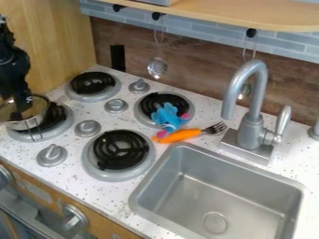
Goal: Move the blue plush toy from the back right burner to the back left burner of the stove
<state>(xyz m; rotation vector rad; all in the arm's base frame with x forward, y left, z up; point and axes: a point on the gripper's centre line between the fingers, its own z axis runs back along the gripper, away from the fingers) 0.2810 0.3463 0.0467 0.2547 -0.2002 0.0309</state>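
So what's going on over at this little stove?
A black robot arm is at the left, its gripper down at a small metal pot over the left burner; I can't tell whether it grips the pot. A blue plush toy lies partly on another burner, with an orange-handled fork beside it, near the sink.

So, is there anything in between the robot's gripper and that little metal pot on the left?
Nothing visible stands in the way: the gripper hangs right at the open top of the metal pot. The blue toy and the orange-handled fork lie well off to the side.
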